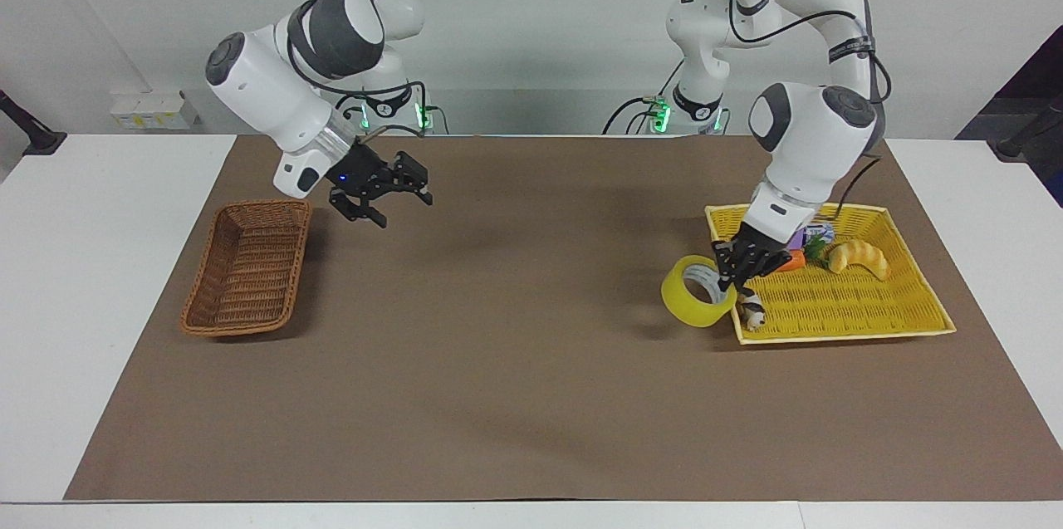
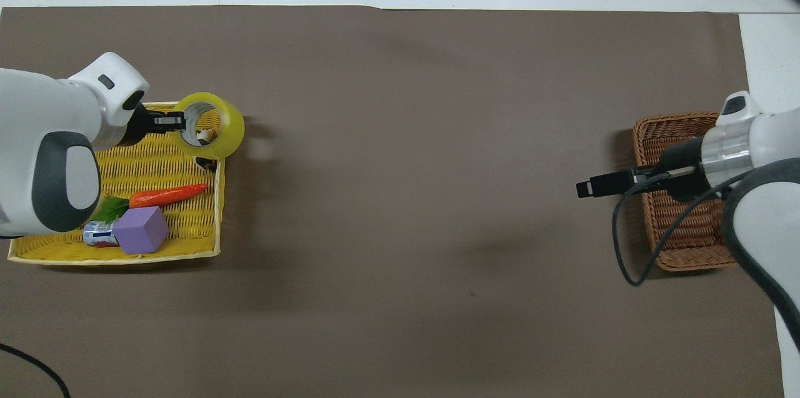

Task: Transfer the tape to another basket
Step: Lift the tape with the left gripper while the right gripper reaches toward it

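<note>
The yellow tape roll (image 1: 696, 305) hangs from my left gripper (image 1: 724, 280), which is shut on its wall. The roll is in the air over the yellow tray's (image 1: 839, 309) edge that faces the table's middle. In the overhead view the tape (image 2: 220, 129) and left gripper (image 2: 177, 119) sit over that tray's corner (image 2: 215, 210). The brown wicker basket (image 1: 249, 267) stands empty at the right arm's end of the table. My right gripper (image 1: 403, 209) is open and empty, in the air over the mat beside the basket (image 2: 678, 235); it also shows from overhead (image 2: 587, 188).
The yellow tray holds a carrot toy (image 2: 165, 195), a purple cube (image 2: 140, 230), a small can (image 2: 97, 234), a croissant toy (image 1: 859, 257) and a black-and-white animal toy (image 1: 753, 313). A brown mat (image 1: 531, 363) covers the table between tray and basket.
</note>
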Tool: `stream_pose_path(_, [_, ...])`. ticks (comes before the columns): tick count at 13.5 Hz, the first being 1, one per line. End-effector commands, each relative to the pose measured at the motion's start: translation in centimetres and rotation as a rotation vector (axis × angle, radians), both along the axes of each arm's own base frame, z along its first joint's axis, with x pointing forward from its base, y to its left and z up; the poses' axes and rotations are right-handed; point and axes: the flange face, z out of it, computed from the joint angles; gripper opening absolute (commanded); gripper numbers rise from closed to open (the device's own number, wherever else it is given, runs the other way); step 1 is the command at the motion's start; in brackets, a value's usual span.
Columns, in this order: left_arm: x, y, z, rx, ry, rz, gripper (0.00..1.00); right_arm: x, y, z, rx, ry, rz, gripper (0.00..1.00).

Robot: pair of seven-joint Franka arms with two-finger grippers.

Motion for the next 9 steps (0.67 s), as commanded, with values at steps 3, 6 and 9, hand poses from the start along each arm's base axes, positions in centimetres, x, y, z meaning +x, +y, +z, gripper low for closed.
stream_pose_path(3, [-2.7,-8.4,0.7,-0.065,-0.001,0.079,0.00,-0.3,8.0,-0.7,0.051,-0.072,-0.154,1.00])
stream_pose_path(6, [-3.9,-11.8,0.9,-0.096,-0.016,0.103,0.00,-0.3,11.5,-2.5,0.064,-0.095,-0.156,1.00])
stream_pose_path(9, [-5.0,-14.2,0.4,-0.104,-0.006,0.098,0.00,0.7,12.8,-2.0,0.067,-0.155,-0.164,1.00])
